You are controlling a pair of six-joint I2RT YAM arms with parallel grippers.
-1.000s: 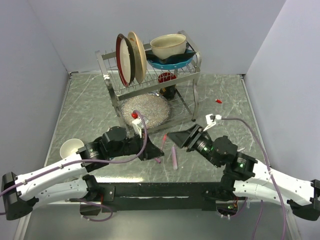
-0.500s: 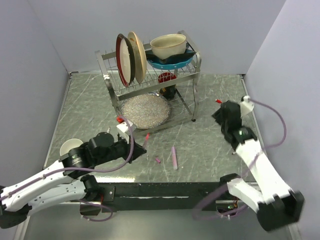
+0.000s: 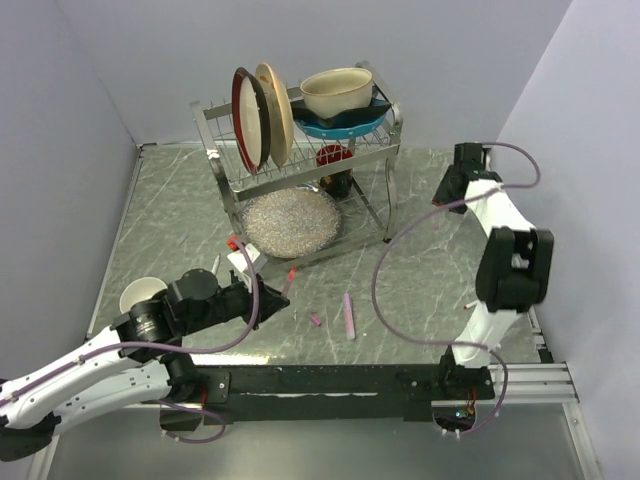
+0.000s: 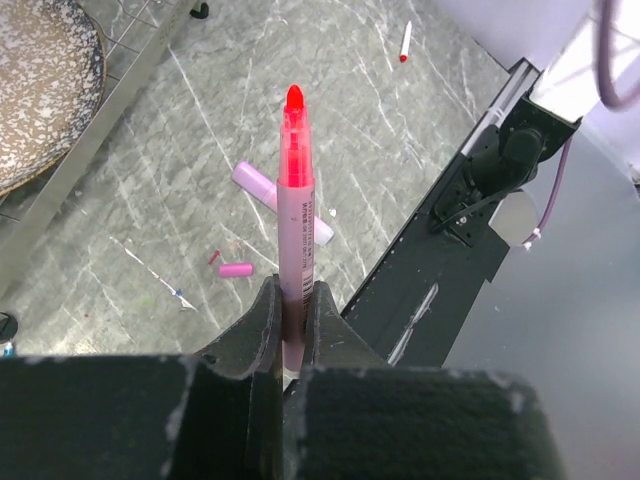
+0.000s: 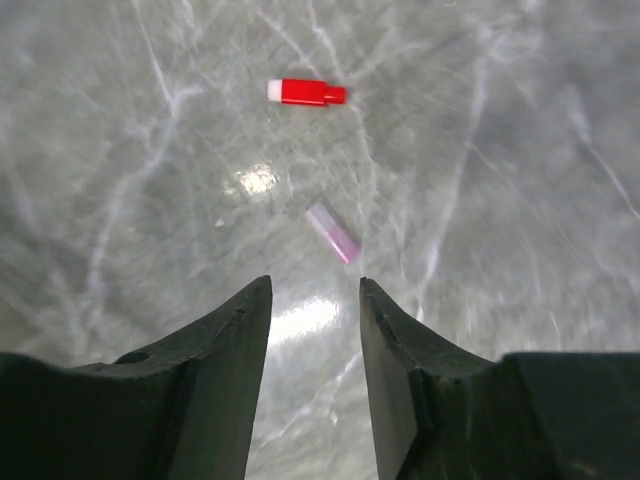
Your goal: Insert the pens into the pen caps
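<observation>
- Left pincer (image 4: 292, 295): closed on the salmon-pink pen (image 4: 297, 190), gripping the lower barrel. The red tip points up and away from the wrist, free of the jaws.
- Right pincer (image 5: 315, 285): jaws apart with nothing between them, hovering over the far right of the bench (image 3: 180, 210).
- Caps under the right pincer: the red cap (image 5: 307, 92) lies on its side further off. The pale pink cap (image 5: 333, 234) lies just ahead of the jaw gap. Both are clear of each other.
- Other items near the bench middle: a lilac pen (image 3: 347, 315) lies flat, with a bright pink cap (image 3: 315, 321) just beside it. A white pen (image 4: 405, 40) with a red tip lies well apart.
- Handling, as judged: pens and caps look light, stiff and smooth-skinned (likely to roll or skid if nudged).
  - A cap is best taken across its closed end, leaving the mouth clear.
  - The pen is best held low on the barrel, as it is now.
  - Being so short, a cap gives the jaws little to bite on and may tip.
- Room to move: there is open bench between the two arms.
  - The right arm works close to the side wall (image 3: 570, 150).
  - The dish rack (image 3: 389, 200) stands between the arms at the back.
  - The black rail (image 3: 320, 380) bounds the near edge.
</observation>
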